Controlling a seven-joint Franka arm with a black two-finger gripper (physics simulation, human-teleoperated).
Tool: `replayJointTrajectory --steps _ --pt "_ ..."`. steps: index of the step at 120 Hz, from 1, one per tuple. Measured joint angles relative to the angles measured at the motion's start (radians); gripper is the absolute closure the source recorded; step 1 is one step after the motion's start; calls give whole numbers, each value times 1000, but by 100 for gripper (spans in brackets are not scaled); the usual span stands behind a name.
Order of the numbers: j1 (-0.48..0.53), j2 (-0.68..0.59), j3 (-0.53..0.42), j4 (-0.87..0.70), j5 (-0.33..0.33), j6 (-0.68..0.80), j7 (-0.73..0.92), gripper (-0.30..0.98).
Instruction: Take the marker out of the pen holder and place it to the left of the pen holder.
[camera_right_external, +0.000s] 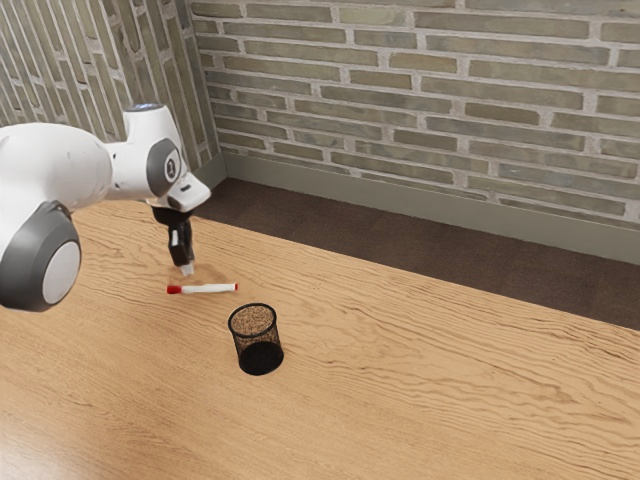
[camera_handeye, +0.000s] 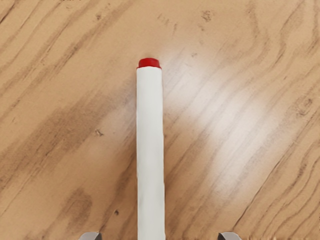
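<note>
Marker (camera_right_external: 212, 289) lying outside, pen holder (camera_right_external: 257, 345) upright, empty

Here's the marker (camera_right_external: 212, 289), white with red ends! Black mesh on the pen holder (camera_right_external: 258, 341), brown grain swirling over the tan table (camera_right_external: 430, 390), grey-green bricks along the wall (camera_right_external: 450, 75)!

The worktop (camera_right_external: 450, 400) is light brown wood with darker wavy grain. Beyond the worktop's far edge lies a dark brown floor (camera_right_external: 400, 255). Behind the worktop, past that floor, stand a plain grey-green baseboard (camera_right_external: 400, 198) and a wall of long, thin grey-green and tan bricks with pale mortar (camera_right_external: 450, 100).
</note>
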Motion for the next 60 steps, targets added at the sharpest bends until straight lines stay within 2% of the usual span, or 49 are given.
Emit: replayJointTrajectory --steps 4,9,14,18,24,29,35,49,60 --pt "-6 -21 -1 -4 1 -3 12 34" --pt "-71 -161 -1 -55 20 -20 11 28" --pt "-186 -364 -6 -106 130 -63 -35 23" --pt "-246 -504 -45 -91 228 -133 -104 20" --pt "-188 -619 -232 -27 339 -236 -205 16" --pt "-162 -659 -341 10 396 -304 -281 13" --pt "-135 -677 -396 30 435 -370 -365 10" --pt "42 -679 -433 -18 471 -465 -537 6" --pt "72 -678 -441 -28 473 -502 -650 4"
